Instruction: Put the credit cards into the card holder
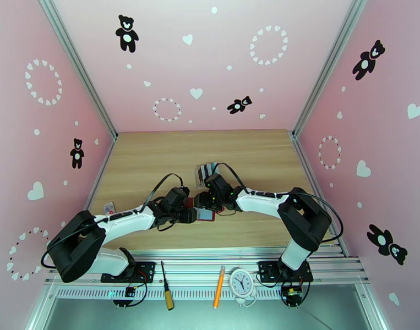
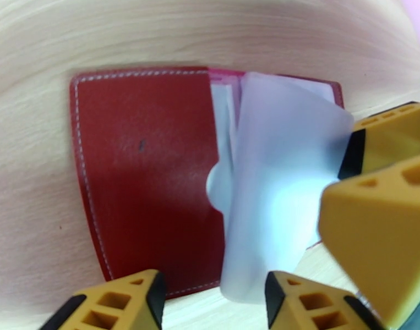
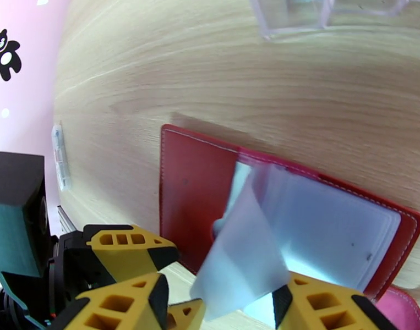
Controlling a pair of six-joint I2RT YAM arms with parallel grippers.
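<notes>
Your left arm and right arm wear white shells between black joints. Black cables loop over the wrists. The left tool has yellow-orange fingers with cut-out holes and black edges.

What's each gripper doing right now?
Left gripper: open, holding nothing.
Right gripper: open; a clear pocket of the card holder rises between its fingers, unclamped.
</notes>
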